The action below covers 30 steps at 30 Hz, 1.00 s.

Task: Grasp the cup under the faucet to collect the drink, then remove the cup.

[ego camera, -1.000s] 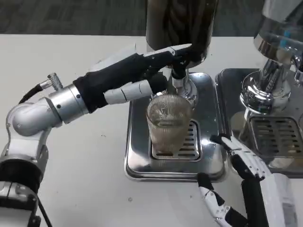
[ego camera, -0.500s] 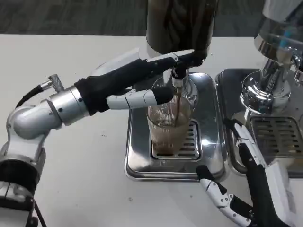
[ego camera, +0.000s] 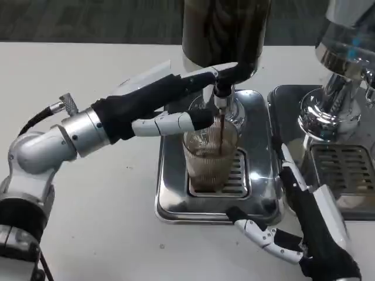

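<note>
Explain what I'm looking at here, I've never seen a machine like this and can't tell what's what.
This is a humanoid robot's view from a camera on its head, looking down at a white table. Its left hand reaches to the black tap lever of a dark drink dispenser. Brown liquid streams into a ribbed clear glass cup, which stands on a shiny steel drip tray. The right hand moves, open, toward the cup, holding nothing. A second steel dispenser stands to the right.
</note>
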{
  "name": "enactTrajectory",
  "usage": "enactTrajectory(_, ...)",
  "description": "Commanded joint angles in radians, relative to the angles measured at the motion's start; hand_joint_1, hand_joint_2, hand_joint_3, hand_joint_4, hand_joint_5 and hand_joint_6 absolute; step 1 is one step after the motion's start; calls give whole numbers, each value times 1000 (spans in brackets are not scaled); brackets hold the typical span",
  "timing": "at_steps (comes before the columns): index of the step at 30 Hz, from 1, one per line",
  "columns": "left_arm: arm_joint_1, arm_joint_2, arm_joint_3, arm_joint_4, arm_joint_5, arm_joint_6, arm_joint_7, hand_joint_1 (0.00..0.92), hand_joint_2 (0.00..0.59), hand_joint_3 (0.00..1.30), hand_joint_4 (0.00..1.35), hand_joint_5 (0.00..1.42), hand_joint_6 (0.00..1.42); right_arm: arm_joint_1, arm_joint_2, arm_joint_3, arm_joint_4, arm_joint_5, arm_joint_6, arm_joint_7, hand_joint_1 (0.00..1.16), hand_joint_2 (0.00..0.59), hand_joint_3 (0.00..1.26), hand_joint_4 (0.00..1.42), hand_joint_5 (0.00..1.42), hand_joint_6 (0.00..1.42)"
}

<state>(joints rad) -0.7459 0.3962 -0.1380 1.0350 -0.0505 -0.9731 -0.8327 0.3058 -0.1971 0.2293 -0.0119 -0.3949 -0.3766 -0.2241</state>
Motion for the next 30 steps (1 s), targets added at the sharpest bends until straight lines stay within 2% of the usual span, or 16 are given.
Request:
enactTrajectory(1, 26, 11, -28, 26, 63, 28, -18, 0, 105, 115, 0, 0, 0, -34, 9, -14, 2, 20, 26, 41, 684, 205, 0, 0, 0, 68)
enactTrajectory(9, 31, 17, -26, 21, 66, 25, -14, 0, 106, 115, 3, 0, 0, -100, 37, -17, 48, 31, 58, 80, 690, 204, 0, 0, 0, 50)
enactTrajectory(20, 39, 24, -20, 12, 58, 16, -18, 0, 106, 118, 3, 0, 0, -174, 51, -14, 108, 29, 93, 96, 683, 212, 0, 0, 0, 21)
enactTrajectory(30, 51, 35, -12, -2, 51, 9, -17, 0, 90, 124, 13, 0, 0, -228, 67, -8, 170, 37, 93, 118, 662, 217, 0, 0, 0, 4)
